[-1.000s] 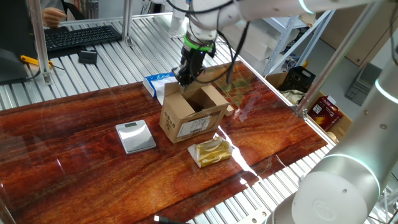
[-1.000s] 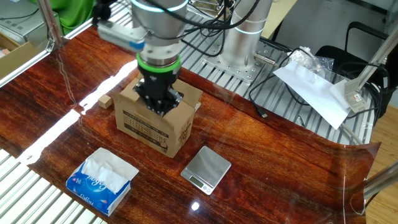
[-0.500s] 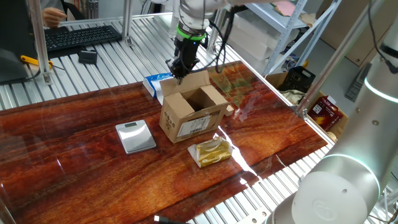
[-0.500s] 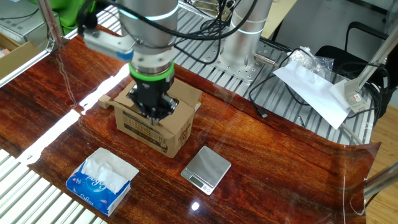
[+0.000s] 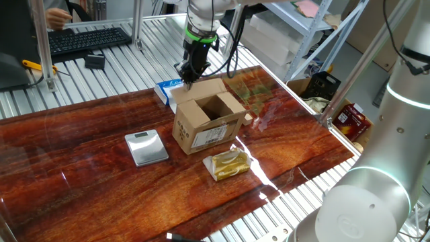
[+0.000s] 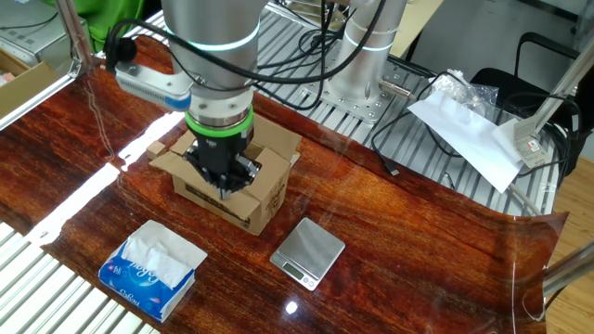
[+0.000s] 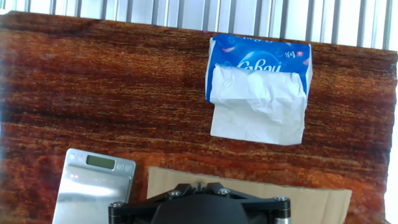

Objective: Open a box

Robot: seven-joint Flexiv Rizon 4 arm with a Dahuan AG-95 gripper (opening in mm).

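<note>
One labelled box (image 5: 207, 123), flaps open.

A glossy red-brown wooden worktop (image 5: 87, 175) lay over a ribbed metal bench (image 5: 101, 81). Behind it sat a black keyboard (image 5: 87, 37) and upright metal posts (image 5: 41, 40). Light glared off the wood. Metal shelving (image 5: 295, 33) stood to one side, a black chair (image 6: 548, 56) beyond.

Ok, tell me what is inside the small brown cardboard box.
The small brown cardboard box stands with its flaps open. Only bare cardboard inner walls and a dark hollow show; no contents are visible. The bottom lies in shadow, and the gripper covers the opening in the other fixed view.
</note>
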